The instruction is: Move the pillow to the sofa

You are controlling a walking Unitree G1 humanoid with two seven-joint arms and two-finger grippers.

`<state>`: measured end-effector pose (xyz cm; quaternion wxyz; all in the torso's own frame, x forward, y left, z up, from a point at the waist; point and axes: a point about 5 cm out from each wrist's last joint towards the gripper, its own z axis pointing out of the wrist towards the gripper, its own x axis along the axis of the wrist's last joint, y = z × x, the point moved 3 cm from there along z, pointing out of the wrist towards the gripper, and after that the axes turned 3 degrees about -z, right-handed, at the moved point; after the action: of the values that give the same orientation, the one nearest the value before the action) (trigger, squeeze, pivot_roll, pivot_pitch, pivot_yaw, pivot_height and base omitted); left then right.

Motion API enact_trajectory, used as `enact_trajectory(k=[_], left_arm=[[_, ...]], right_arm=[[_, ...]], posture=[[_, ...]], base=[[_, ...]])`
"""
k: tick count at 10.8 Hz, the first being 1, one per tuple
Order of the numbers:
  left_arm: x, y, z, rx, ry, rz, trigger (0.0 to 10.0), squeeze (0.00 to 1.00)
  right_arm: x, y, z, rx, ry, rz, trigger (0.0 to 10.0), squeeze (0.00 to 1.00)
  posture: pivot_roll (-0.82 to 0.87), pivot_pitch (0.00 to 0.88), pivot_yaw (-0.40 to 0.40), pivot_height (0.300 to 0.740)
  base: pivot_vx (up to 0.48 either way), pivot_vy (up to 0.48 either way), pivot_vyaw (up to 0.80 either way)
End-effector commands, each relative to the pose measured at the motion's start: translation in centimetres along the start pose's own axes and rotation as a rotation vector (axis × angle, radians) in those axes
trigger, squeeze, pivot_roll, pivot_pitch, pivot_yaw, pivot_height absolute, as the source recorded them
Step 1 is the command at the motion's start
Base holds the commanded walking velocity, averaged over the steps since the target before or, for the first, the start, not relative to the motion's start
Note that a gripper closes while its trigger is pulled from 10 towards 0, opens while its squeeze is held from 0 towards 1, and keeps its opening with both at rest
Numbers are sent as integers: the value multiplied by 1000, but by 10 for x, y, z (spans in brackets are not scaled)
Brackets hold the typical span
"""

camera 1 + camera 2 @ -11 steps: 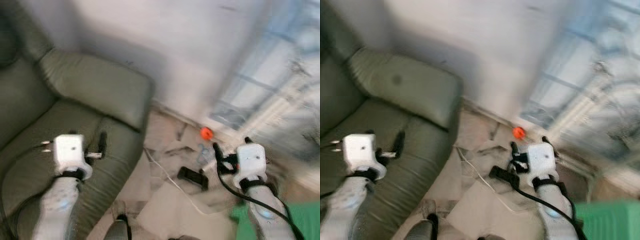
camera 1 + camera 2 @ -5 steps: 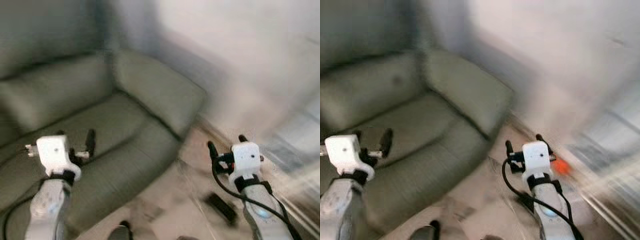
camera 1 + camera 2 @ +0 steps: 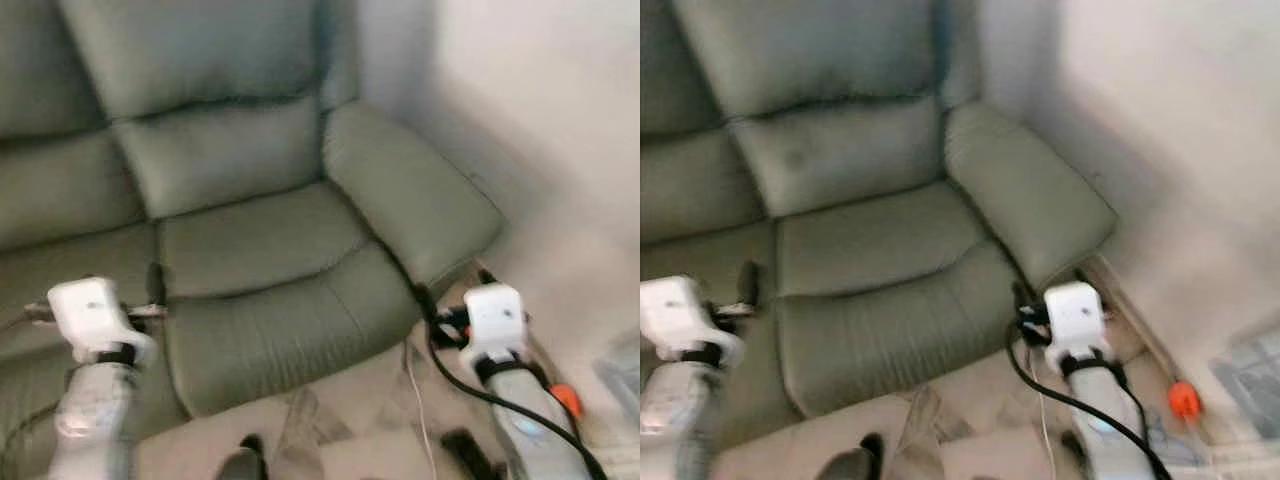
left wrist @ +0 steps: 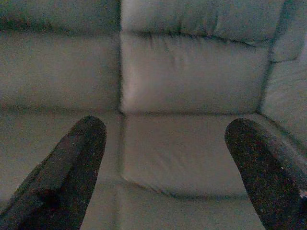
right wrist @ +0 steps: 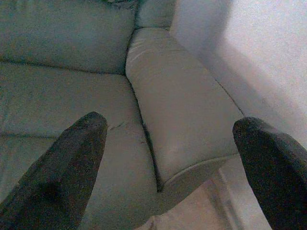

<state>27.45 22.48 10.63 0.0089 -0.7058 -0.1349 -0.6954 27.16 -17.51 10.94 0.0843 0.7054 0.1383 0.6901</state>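
Two grippers spread wide and empty, left gripper (image 4: 165,143) over green sofa (image 3: 250,240) seat, right gripper (image 5: 168,143) at armrest (image 3: 410,190), 3 o'clock.

No legible text, label, brand, number or sign in any view (head views slightly blurred; wrist views dim and grainy).
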Motion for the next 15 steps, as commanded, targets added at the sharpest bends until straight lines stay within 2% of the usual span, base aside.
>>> enact_trajectory(k=[1, 2, 3, 4, 5, 8, 15], left_arm=[[-2, -8, -3, 26, -28, 54, 10000, 0], [0, -1, -5, -76, 5, 91, 10000, 0], [-2, -9, -5, -16, -9, 111, 10000, 0], [0, -9, -4, -33, 9, 135, 10000, 0], [1, -12, -4, -3, 2, 102, 10000, 0], [-3, -6, -2, -15, -23, 128, 10000, 0], [-6, -8, 4, 6, -36, 150, 10000, 0]], right_arm=[[2, -2, 1, 1, 8, 10, 10000, 0], [2, -2, 2, 1, 9, 9, 10000, 0], [3, -2, 3, 5, 13, 6, 10000, 0], [3, -2, 4, 5, 13, 7, 10000, 0], [4, -3, 4, 8, 16, 8, 10000, 0], [4, -3, 6, 4, 19, 15, 10000, 0], [1, -6, 7, 6, 19, 22, 10000, 0]], posture=[[-34, 165, -109, 740], [-34, 163, -109, 740], [-33, 163, -109, 740], [-31, 166, -108, 740], [-28, 168, -106, 740], [-26, 171, -101, 740], [-30, 176, -94, 740]], base=[[0, 0, 800], [0, 0, 800], [0, 0, 800], [0, 0, 800], [0, 0, 800], [0, 0, 800], [0, 0, 800]])
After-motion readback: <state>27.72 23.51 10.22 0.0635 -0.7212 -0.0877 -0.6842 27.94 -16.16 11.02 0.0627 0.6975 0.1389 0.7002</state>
